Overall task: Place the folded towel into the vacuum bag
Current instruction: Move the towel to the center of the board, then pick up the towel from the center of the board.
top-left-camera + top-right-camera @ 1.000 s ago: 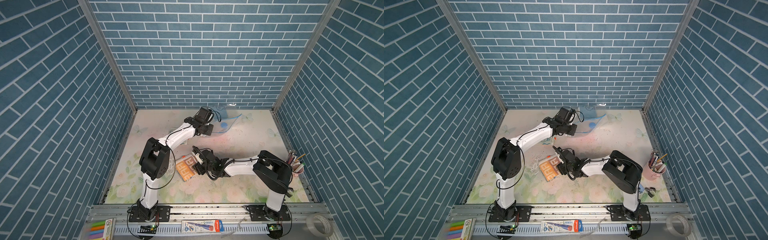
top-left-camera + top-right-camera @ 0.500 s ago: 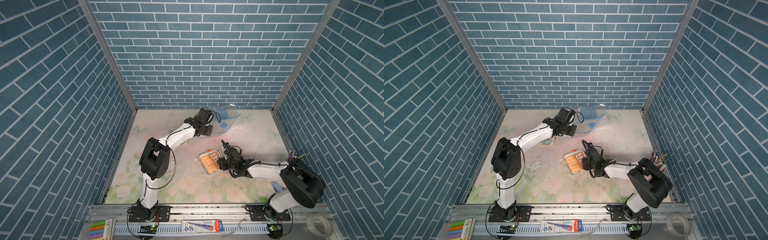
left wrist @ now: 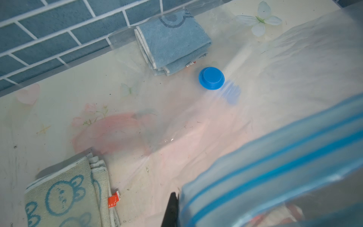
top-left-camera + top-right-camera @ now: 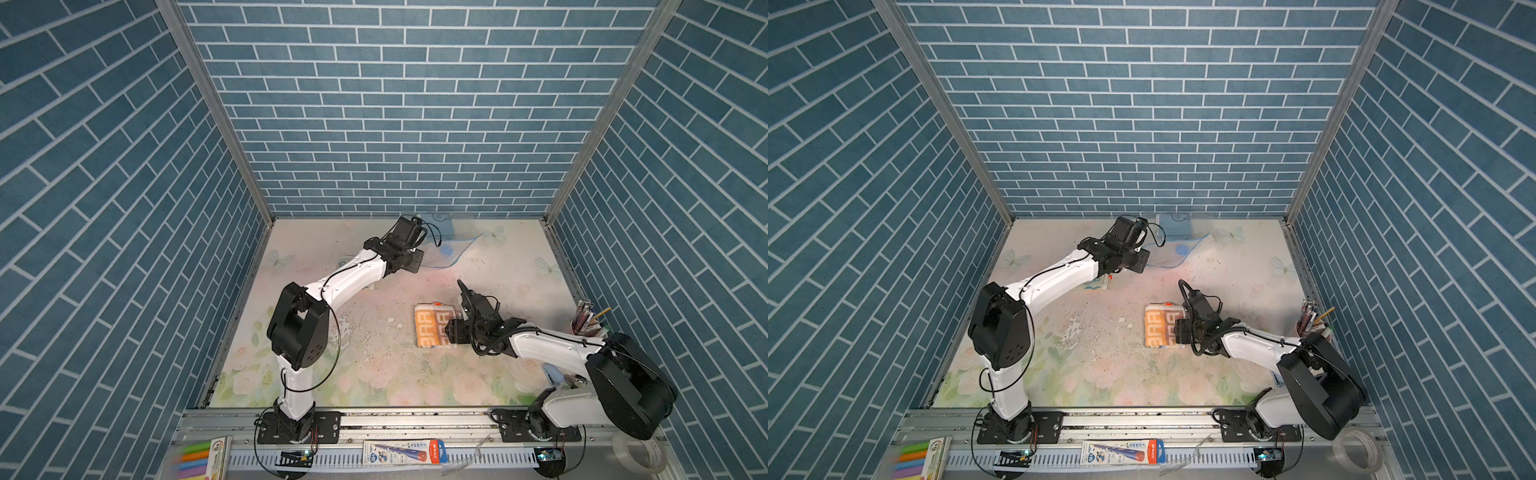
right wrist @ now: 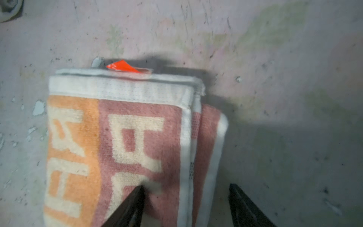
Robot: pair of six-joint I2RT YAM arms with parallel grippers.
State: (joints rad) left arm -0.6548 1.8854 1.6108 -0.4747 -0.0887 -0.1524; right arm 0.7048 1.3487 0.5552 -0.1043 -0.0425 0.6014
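Folded orange-and-pink terry towel with cream block letters [image 4: 432,330] lies flat mid-bench, right of centre. Its long axis runs near edge to far edge, red tag at the far end. Right gripper [image 5: 185,188] sits at the towel's right-hand fold, jaws wide, one finger over the pink cloth, the other over bare floral-print bench [image 4: 374,374] just beside the fold (pressing or only hovering, cannot tell). Large clear plastic vacuum bag with blue zip strip [image 4: 453,245] lies at the far edge, well apart from the towel, far and slightly right of it, zip end toward the towel. Left gripper [image 4: 413,262] is pinched closed on the bag's zip lip, holding it raised. Right arm is nearer the towel, so the likely move is to close on the fold and carry it lengthwise into the mouth. Round blue valve cap [image 3: 211,80] sits beside a folded light-blue towel [image 3: 172,39] that looks already bagged.
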